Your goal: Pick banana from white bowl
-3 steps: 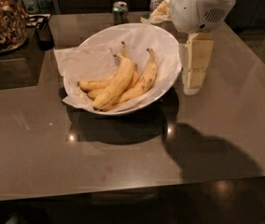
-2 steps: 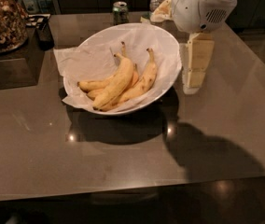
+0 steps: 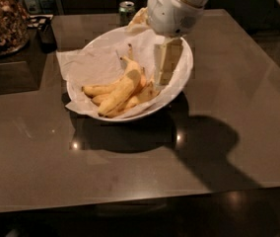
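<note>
While the gripper (image 3: 165, 68) hangs low over the right half of the white bowl (image 3: 186, 75), its grip is mostly open, but whether it is closing cannot be told | bananas (image 3: 122, 88) bunched on crumpled paper (image 3: 88, 65) inside bowl, just left of gripper | bowl on dark table (image 3: 238, 107), can (image 3: 126, 9) behind

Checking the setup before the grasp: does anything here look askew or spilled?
The white bowl sits tilted, its rim not level, and its paper liner hangs crumpled over the left edge. The bananas lie heaped inside; nothing is spilled. The gripper hangs above the bowl's right side.
</note>
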Motion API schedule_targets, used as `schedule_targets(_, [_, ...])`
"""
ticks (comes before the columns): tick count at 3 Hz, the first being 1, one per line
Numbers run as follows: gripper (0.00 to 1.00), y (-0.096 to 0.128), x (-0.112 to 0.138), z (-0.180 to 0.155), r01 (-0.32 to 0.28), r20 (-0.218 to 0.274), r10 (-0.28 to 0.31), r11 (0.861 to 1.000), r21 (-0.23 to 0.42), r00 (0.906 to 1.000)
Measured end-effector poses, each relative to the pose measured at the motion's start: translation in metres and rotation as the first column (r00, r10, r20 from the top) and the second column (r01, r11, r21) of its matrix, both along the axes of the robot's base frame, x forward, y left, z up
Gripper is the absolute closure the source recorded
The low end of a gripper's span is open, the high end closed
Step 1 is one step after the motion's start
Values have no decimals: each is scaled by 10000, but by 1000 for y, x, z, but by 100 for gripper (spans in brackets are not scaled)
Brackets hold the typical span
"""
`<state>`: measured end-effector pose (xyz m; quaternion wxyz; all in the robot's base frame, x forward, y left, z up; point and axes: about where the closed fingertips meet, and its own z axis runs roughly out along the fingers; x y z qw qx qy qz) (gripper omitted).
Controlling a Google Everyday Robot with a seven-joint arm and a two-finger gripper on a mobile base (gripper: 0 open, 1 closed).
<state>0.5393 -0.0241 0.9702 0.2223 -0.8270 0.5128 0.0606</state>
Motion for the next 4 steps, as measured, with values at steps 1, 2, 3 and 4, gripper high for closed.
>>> schedule_targets(1, [42, 1, 2, 0, 40, 63, -41, 10000, 42, 10000])
schedule_targets(2, [43, 1, 2, 0, 40, 68, -40, 10000, 40, 10000])
schedule_targets(3, [22, 30, 16, -13, -898, 170, 895, 9959, 137, 9958])
schedule_targets(4, [20, 59, 27, -29, -1800, 164, 1794, 9828, 409, 9836])
